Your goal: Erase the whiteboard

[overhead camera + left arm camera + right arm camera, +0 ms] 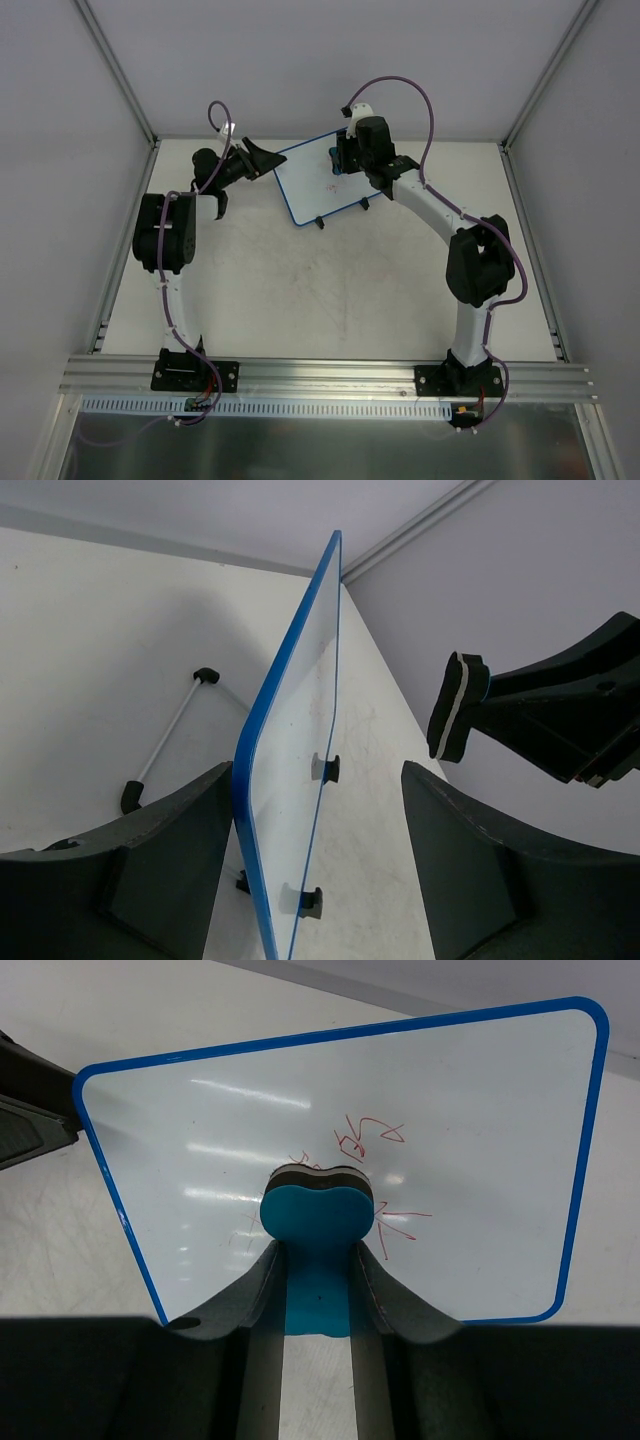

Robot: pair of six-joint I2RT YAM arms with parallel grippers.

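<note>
No text, label, brand or number is readable anywhere. The only marks are red scribbles (365, 1142) on the whiteboard (230, 1110), beside the blue eraser (317, 1215); they form no legible characters.

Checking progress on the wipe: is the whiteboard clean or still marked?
Marked: red scribbles show on the whiteboard beside the blue eraser that the right gripper holds.

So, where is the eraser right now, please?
Right wrist view, centre: the blue eraser is clamped in the right pincer, facing the whiteboard beside its red scribbles.
</note>
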